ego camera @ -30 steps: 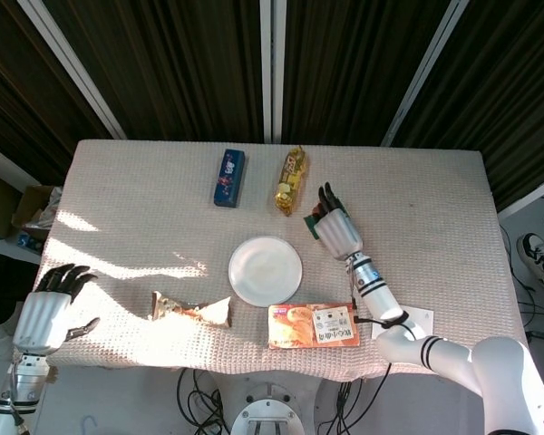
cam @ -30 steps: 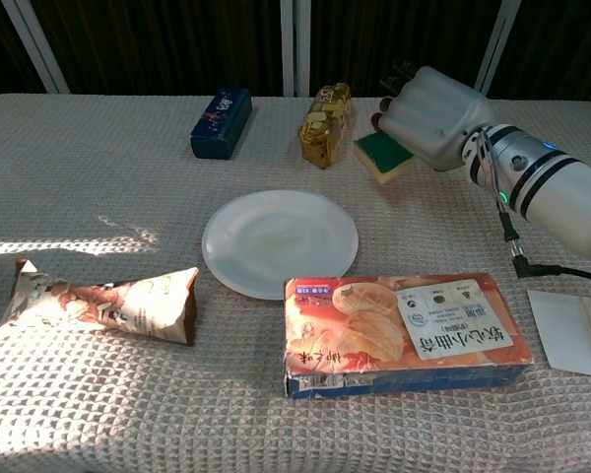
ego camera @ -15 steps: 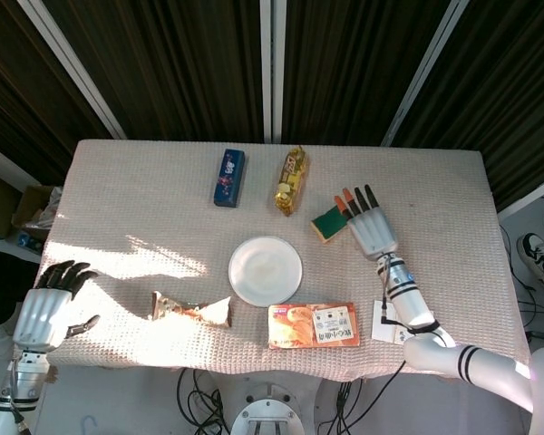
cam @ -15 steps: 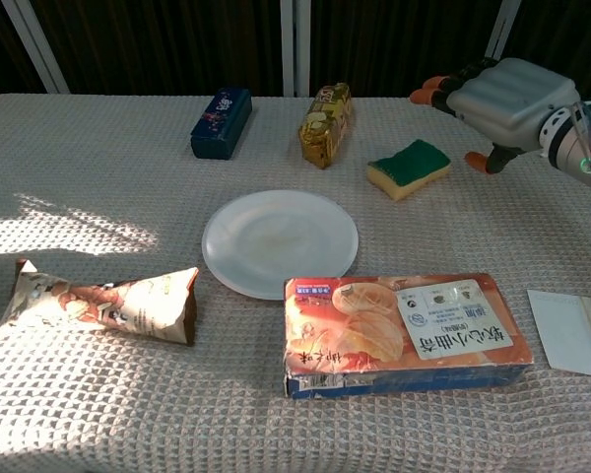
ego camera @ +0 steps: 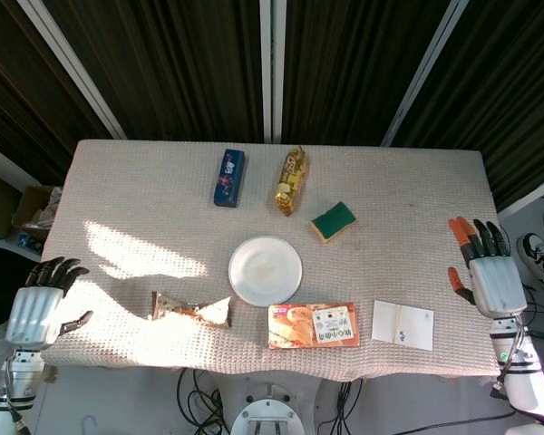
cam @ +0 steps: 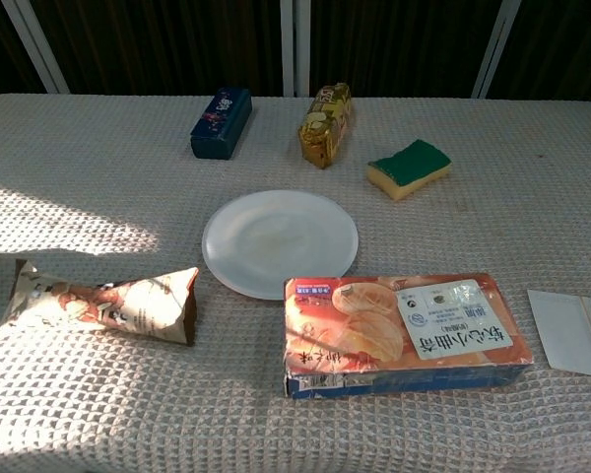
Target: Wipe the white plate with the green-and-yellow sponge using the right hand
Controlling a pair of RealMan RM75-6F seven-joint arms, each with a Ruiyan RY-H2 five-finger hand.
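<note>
The white plate lies near the middle of the table. The green-and-yellow sponge rests on the cloth to the plate's far right, green side up, with nothing touching it. My right hand is over the table's right edge, fingers spread and holding nothing; the chest view does not show it. My left hand hangs beyond the left edge, fingers apart and empty.
A blue box and a yellow packet lie at the back. A wrapped snack, an orange biscuit box and a white paper line the front edge of the table.
My right hand let go of the sponge and drew back to the right, to the table's edge. The sponge stays where it was set down. The left hand barely shifted.
</note>
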